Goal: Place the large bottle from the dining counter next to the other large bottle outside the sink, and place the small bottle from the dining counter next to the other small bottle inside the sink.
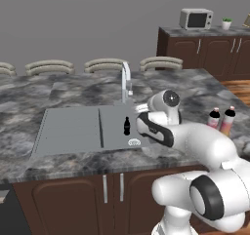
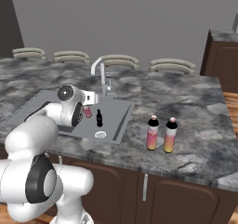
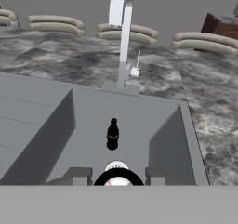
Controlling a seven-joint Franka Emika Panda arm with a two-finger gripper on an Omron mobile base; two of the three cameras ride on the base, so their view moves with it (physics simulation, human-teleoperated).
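My gripper [image 2: 87, 110] hangs over the right basin of the grey sink [image 2: 118, 121], shut on the small pink bottle [image 2: 87, 112]. In the hand view that bottle's black-ringed white top [image 3: 118, 178] sits between my fingertips [image 3: 76, 175]. The other small bottle [image 1: 127, 126], all black, stands upright on the basin floor [image 3: 153, 125] just ahead of my gripper [image 3: 117, 176]. It also appears in the right base view [image 2: 99, 118] and the hand view [image 3: 112, 135]. Two large pink-to-yellow bottles [image 2: 152, 133] [image 2: 170, 135] stand side by side on the marbled dining counter [image 2: 195, 111], right of the sink.
A tall silver faucet [image 1: 126, 80] rises behind the sink. A round drain [image 2: 100, 134] lies near the basin's front. Several stools [image 1: 102, 65] line the counter's far edge. A microwave [image 1: 196, 19] and a small plant [image 1: 226, 23] sit on the back counter.
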